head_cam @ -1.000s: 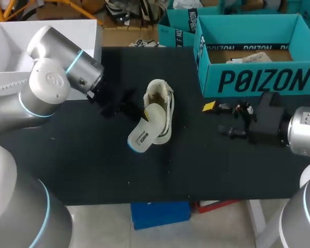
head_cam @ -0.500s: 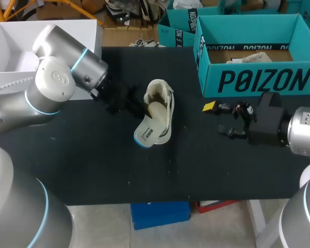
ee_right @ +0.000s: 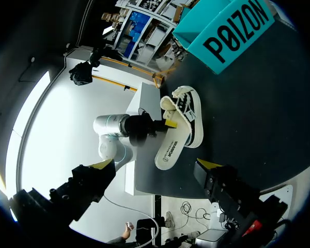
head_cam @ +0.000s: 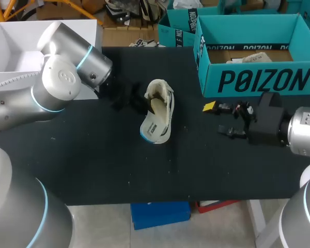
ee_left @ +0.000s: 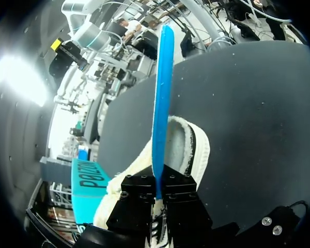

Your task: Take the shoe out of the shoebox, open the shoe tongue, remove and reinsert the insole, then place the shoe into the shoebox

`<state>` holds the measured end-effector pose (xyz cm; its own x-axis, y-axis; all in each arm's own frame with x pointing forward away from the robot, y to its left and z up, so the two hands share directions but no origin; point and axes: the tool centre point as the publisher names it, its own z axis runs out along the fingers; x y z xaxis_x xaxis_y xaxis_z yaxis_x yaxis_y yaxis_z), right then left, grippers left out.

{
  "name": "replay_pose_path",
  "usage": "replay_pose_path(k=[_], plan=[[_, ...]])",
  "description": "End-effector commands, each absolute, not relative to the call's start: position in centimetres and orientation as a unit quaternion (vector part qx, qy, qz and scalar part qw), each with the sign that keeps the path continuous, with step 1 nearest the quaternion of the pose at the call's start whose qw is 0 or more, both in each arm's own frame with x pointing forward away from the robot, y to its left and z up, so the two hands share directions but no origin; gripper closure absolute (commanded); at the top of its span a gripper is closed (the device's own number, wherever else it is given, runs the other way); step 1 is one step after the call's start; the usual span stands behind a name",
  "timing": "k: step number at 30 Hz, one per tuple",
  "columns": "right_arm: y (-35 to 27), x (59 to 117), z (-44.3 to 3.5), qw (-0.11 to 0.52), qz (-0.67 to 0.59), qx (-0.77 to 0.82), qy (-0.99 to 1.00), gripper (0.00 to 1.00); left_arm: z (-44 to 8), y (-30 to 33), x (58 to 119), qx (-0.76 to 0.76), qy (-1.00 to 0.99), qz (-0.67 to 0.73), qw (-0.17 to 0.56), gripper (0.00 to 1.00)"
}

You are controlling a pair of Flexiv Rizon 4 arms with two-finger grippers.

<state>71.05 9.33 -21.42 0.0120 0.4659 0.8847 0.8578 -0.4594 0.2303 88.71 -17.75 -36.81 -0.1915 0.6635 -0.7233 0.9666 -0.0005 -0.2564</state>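
Head view, our left tool [head_cam: 144, 106] pinches the insole [head_cam: 155, 124], which slants into the shoe [head_cam: 169, 106] just ahead of it, our right tool [head_cam: 217, 119] spread wide, well apart.

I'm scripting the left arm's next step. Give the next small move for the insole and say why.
Probably swing the insole so its free end comes over the shoe, lining them up. The left hand is shut on it beside the shoe's opening, and that end juts past the shoe's side, not inside.
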Motion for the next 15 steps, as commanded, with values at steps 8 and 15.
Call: replay_pose_path(k=[8,15], plan=[[9.3,71.0,-21.4,0.192,-0.51,-0.685,-0.483,0.0,-36.8,-18.5,89.4,0.599,0.682,-0.364,0.207,0.78],[9.3,71.0,-21.4,0.192,-0.51,-0.685,-0.483,0.0,-35.7,-18.2,87.4,0.612,0.667,-0.37,0.21,0.6]])
